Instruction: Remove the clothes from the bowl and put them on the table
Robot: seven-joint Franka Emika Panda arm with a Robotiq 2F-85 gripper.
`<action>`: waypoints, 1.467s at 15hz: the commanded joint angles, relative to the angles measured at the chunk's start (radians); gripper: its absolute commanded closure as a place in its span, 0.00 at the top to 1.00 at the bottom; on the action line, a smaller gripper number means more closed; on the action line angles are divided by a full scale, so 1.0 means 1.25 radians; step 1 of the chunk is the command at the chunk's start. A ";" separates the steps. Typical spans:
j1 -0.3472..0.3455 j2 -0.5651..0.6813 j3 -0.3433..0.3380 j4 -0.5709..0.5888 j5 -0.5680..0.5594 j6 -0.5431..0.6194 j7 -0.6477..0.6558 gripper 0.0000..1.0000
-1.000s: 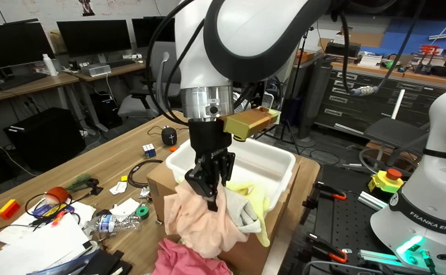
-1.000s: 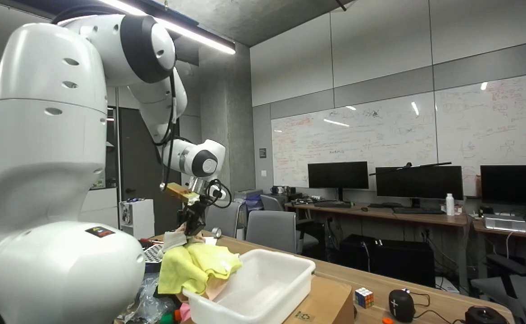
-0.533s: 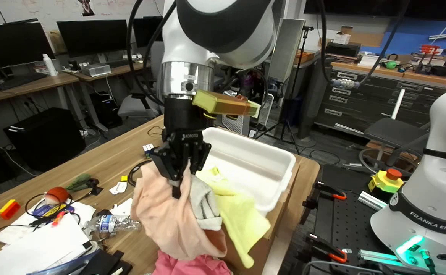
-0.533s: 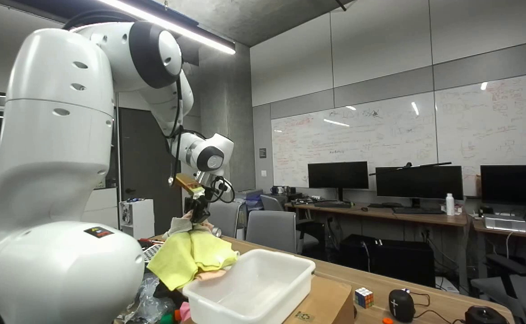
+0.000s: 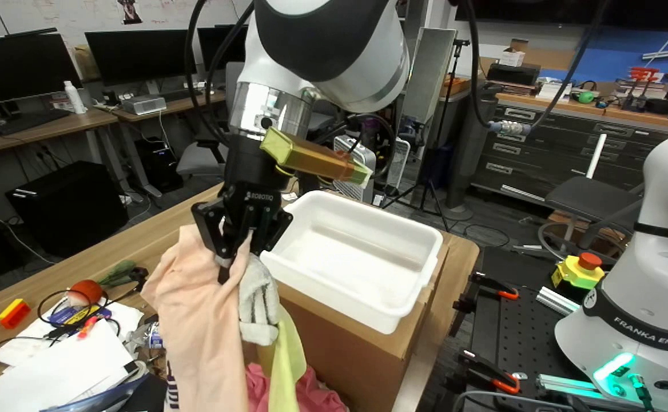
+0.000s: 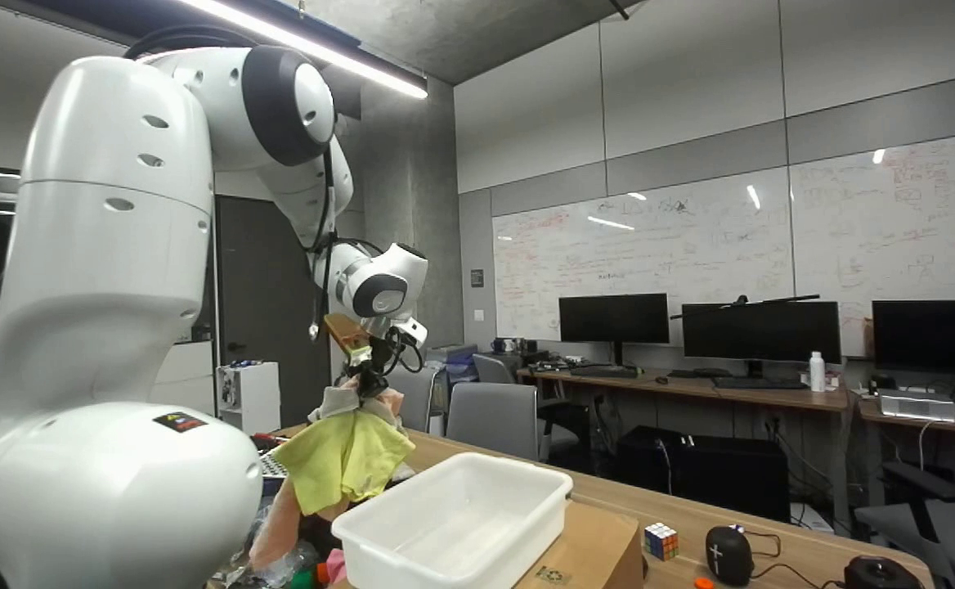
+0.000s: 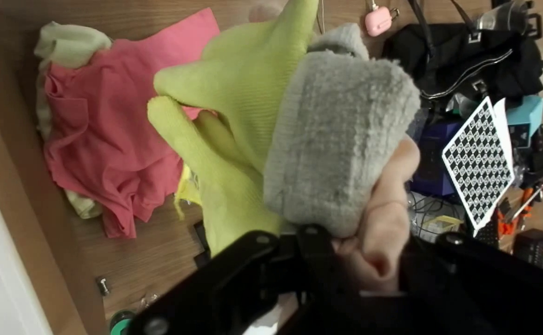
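The gripper (image 5: 237, 260) pinches the peach cloth (image 5: 199, 326), grey cloth (image 5: 258, 297) and yellow cloth (image 5: 288, 349) hanging alongside, all past the near-left rim of the bowl (image 5: 351, 264) in an exterior view. Pink cloth (image 5: 321, 395) lies beside the box (image 5: 351, 355), with a strip of table (image 5: 453, 274) to its right.

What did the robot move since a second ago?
In an exterior view, the gripper swung left, away from the white tub, keeping hold of the peach cloth. The grey cloth came along, and the yellow cloth, partly inside before, now hangs outside. The tub and pink cloth stayed put.
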 commanded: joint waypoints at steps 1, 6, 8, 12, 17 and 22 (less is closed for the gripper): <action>0.018 0.014 0.002 0.000 -0.083 0.014 0.017 0.51; 0.023 0.018 -0.012 -0.013 -0.250 0.017 0.059 0.90; 0.021 0.007 -0.028 -0.023 -0.329 0.015 0.095 1.00; 0.007 -0.029 -0.073 -0.050 -0.503 -0.034 0.151 1.00; -0.031 -0.110 -0.104 -0.108 -0.606 -0.121 0.134 1.00; -0.076 -0.206 -0.108 -0.168 -0.631 -0.174 0.099 1.00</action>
